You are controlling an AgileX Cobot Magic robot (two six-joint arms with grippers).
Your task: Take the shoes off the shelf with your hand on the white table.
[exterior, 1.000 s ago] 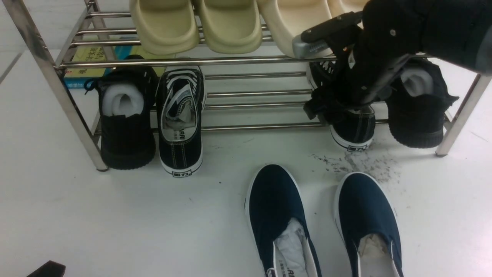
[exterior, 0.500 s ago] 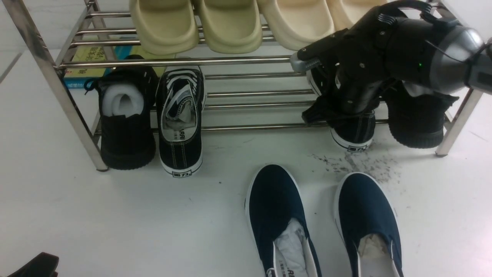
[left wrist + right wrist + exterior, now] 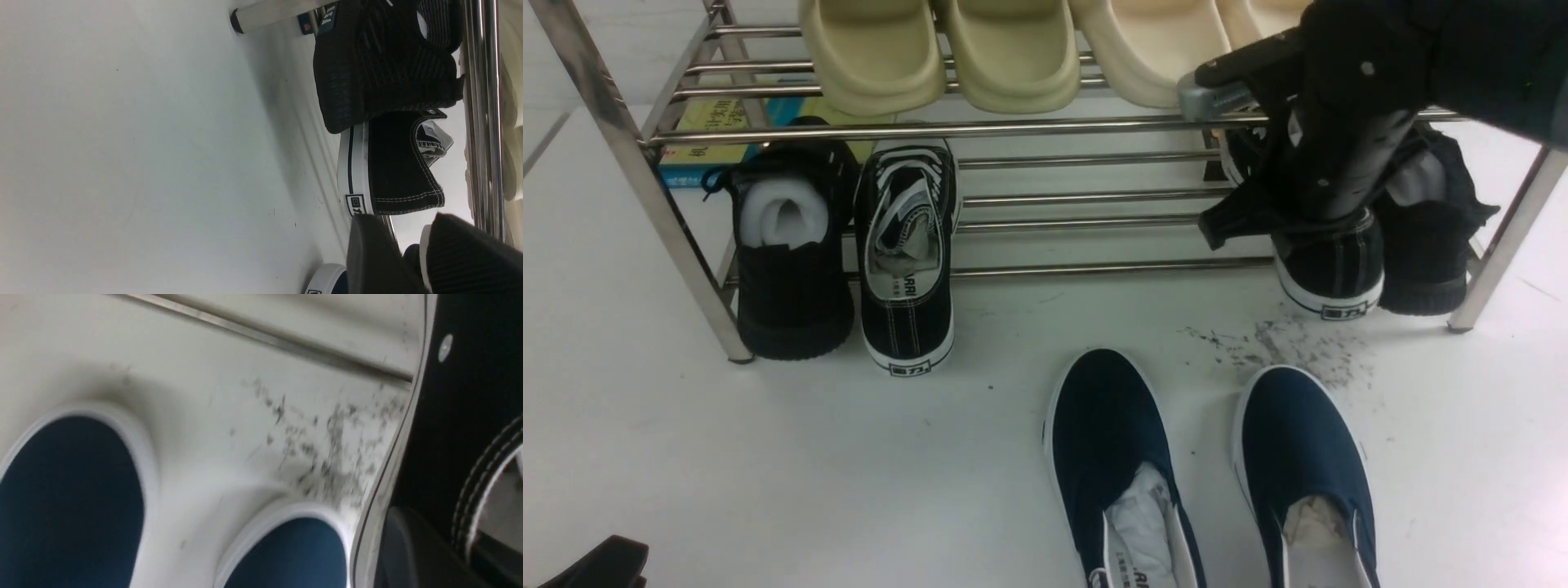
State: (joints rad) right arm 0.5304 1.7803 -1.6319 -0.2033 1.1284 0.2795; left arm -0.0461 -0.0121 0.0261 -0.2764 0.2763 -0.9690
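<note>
Two black canvas lace-up sneakers with white rubber soles, both on the lower tier of the two-tier chrome tube shelf [image 3: 645, 192], heels toward the camera.

- Left sneaker [image 3: 907, 269]: stands alone, just beside a black knit shoe with white stuffing [image 3: 788, 278].
- Right sneaker [image 3: 1331, 269]: heel hangs past the front rail, above the glossy white table [image 3: 768, 457], close against a second black knit shoe [image 3: 1425, 261].
- Right gripper [image 3: 1286, 216]: black, reaching in under the upper rail, fingers pinched on the right sneaker's collar. In the right wrist view one finger [image 3: 408, 551] lies against the stitched canvas.
- Left gripper [image 3: 404, 228]: low over the table, well apart from the shelf, fingers spread with nothing between them.
- Dark scuff specks [image 3: 1282, 343] lie on the table in front of the right sneaker.
- Pair of navy slip-on shoes with white trim [image 3: 1111, 441] stands nearer the camera, on the table.
- Cream foam slides [image 3: 1013, 57] sit on the upper tier.
</note>
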